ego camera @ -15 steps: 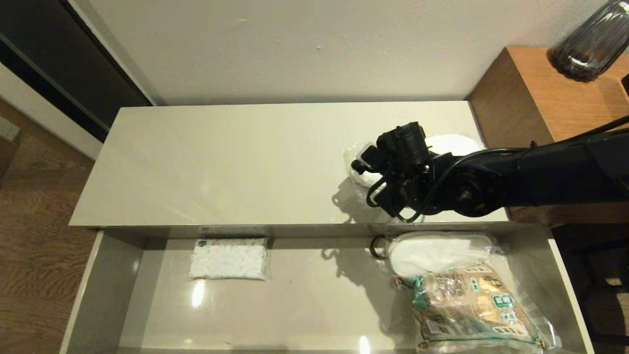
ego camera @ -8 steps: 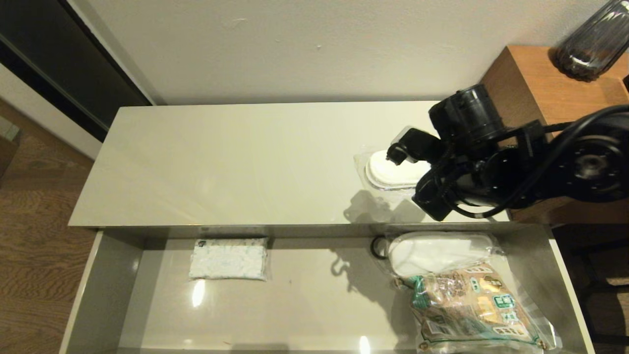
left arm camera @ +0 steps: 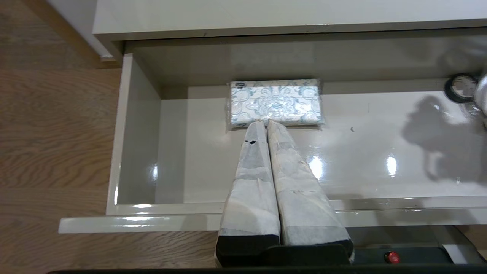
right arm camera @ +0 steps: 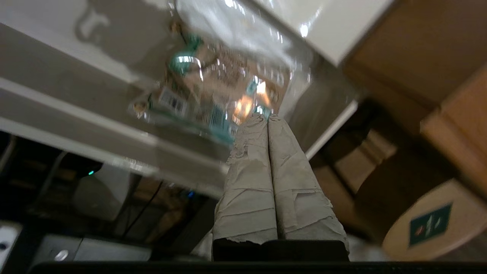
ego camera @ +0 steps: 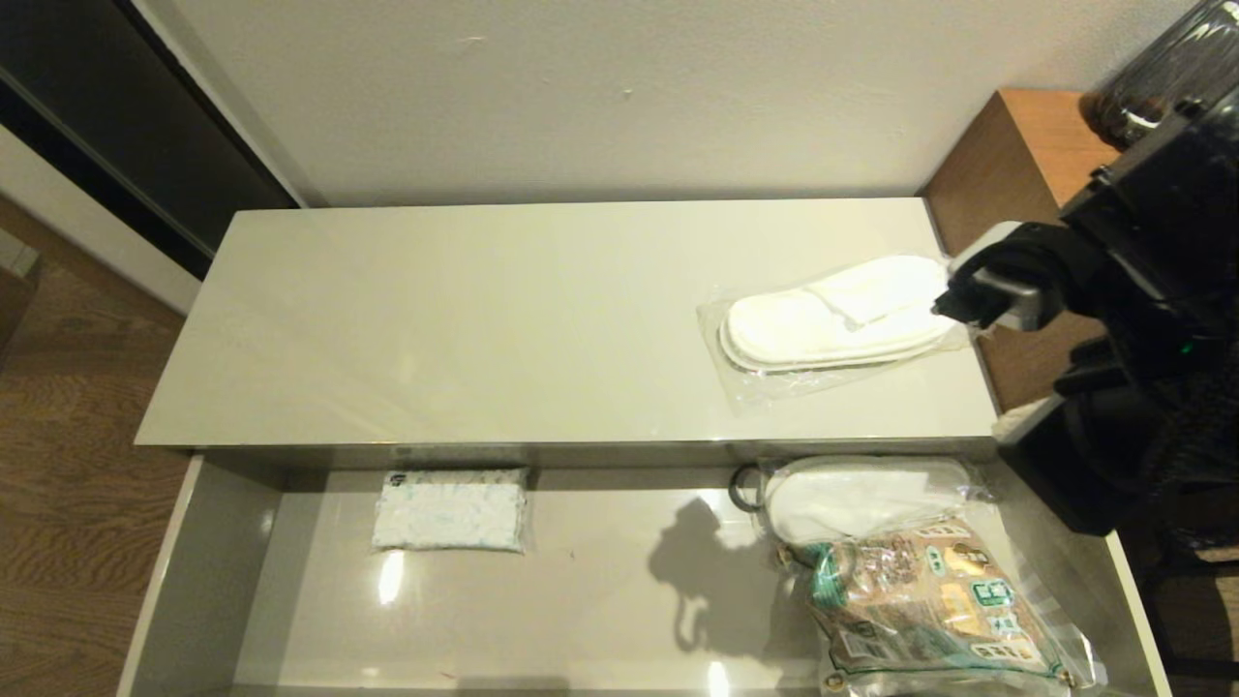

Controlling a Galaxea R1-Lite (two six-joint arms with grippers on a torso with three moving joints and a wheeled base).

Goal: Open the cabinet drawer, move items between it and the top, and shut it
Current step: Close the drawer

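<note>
Cabinet drawer [ego camera: 208, 581] pulled out wide below top [ego camera: 465, 319]. One bagged slipper pair [ego camera: 837, 315] lies flat at right end of top, nothing gripping it. Second slipper pair [ego camera: 861, 496] inside drawer at right rear, brown-and-green printed bag [ego camera: 929, 605] overlapping its front edge. White patterned packet [ego camera: 451, 510] at drawer's left rear. Right gripper [right arm camera: 267, 118] clenched, empty, above drawer's right end. Left gripper [left arm camera: 266, 123] clenched, empty, above drawer near packet.
</note>
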